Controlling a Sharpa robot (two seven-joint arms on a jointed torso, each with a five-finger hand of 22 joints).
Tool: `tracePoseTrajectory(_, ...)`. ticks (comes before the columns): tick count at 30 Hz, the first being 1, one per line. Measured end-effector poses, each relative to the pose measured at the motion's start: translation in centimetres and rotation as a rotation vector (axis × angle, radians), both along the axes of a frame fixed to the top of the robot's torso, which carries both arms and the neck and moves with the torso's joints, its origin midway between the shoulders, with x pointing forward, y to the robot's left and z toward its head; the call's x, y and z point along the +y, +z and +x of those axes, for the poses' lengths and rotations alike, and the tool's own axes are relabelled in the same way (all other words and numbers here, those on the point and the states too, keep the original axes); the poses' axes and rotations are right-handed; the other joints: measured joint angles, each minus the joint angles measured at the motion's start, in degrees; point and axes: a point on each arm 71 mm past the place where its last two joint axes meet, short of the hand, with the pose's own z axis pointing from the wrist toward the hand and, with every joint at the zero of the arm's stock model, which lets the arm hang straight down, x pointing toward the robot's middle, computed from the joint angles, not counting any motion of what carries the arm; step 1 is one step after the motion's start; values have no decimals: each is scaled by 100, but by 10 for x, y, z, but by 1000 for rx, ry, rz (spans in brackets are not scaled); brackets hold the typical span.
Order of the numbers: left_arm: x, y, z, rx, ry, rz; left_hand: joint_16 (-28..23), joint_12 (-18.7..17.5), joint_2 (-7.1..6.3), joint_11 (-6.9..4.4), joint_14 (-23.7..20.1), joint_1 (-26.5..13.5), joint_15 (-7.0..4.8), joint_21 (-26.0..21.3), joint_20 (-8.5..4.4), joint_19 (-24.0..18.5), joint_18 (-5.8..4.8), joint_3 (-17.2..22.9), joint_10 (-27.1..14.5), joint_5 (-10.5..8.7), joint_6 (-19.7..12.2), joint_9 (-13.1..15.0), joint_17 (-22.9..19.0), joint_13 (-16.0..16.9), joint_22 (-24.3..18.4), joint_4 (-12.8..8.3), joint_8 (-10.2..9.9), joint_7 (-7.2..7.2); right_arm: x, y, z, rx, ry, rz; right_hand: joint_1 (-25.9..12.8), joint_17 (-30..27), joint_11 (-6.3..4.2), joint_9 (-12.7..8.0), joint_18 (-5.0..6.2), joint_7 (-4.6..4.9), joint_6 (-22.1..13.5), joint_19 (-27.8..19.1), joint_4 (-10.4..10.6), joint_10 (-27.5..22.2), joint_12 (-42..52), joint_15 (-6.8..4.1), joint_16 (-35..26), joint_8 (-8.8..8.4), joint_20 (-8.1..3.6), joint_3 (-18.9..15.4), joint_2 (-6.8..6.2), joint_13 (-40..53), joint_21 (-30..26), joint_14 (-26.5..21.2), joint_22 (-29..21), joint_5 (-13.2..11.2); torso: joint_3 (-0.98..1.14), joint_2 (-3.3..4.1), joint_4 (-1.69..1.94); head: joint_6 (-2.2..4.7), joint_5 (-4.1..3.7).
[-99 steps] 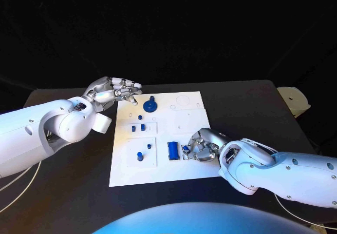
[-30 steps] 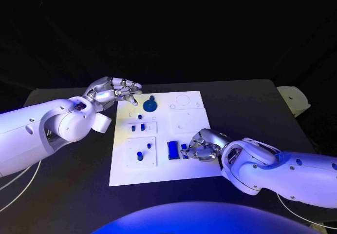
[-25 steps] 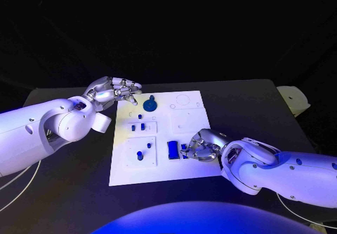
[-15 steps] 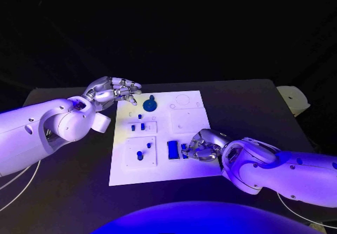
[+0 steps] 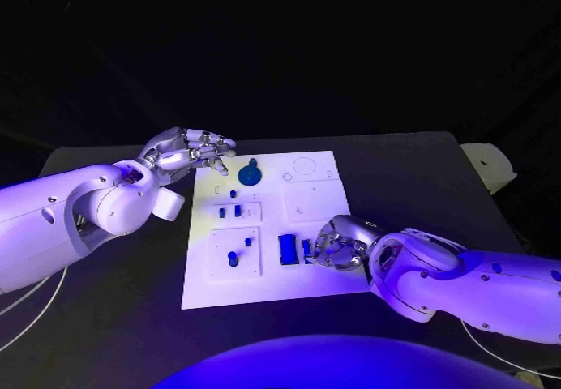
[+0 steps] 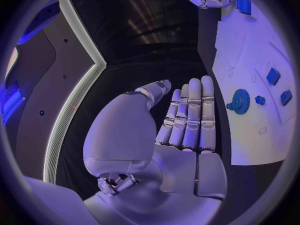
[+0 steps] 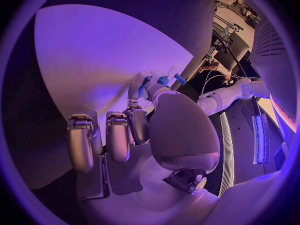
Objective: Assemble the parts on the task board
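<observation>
The white task board (image 5: 322, 198) lies mid-table. My right hand (image 5: 336, 243) hovers over its near right part, fingers curled, above a small blue part (image 5: 306, 246) right beside a long blue block (image 5: 286, 249). In the right wrist view the blue part (image 7: 161, 80) shows near the fingertips. My left hand (image 5: 187, 150) hovers at the board's far left corner; its fingers (image 6: 190, 115) are stretched out with nothing in them. A blue gear (image 5: 249, 173) sits near that hand, and two small blue blocks (image 5: 229, 211) stand mid-left.
More small blue pieces (image 5: 232, 259) sit in the board's near left plate. A pale object (image 5: 489, 166) stands at the table's right edge. Bare black table (image 5: 409, 170) surrounds the board.
The right hand has shifted only slightly, staying above the small blue part by the long block. The left hand has not moved.
</observation>
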Motion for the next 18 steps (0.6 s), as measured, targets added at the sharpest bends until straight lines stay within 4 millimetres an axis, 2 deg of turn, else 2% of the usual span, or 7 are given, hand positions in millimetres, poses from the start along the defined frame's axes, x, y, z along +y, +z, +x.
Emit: tracePoseTrajectory(18, 0, 0, 0, 0, 1, 1, 0, 0, 0, 0, 0, 0, 0, -29, 0, 0, 0, 16, 0, 0, 0, 0, 1, -1, -11, 16, 0, 0, 2, 0, 2, -21, 18, -11, 54, 5, 0, -9, 0, -16, 16, 0, 0, 0, 0, 1, 0, 0, 0, 0, 8, -1, 0, 0, 4, 37, 3, -2, 1, 11, 0)
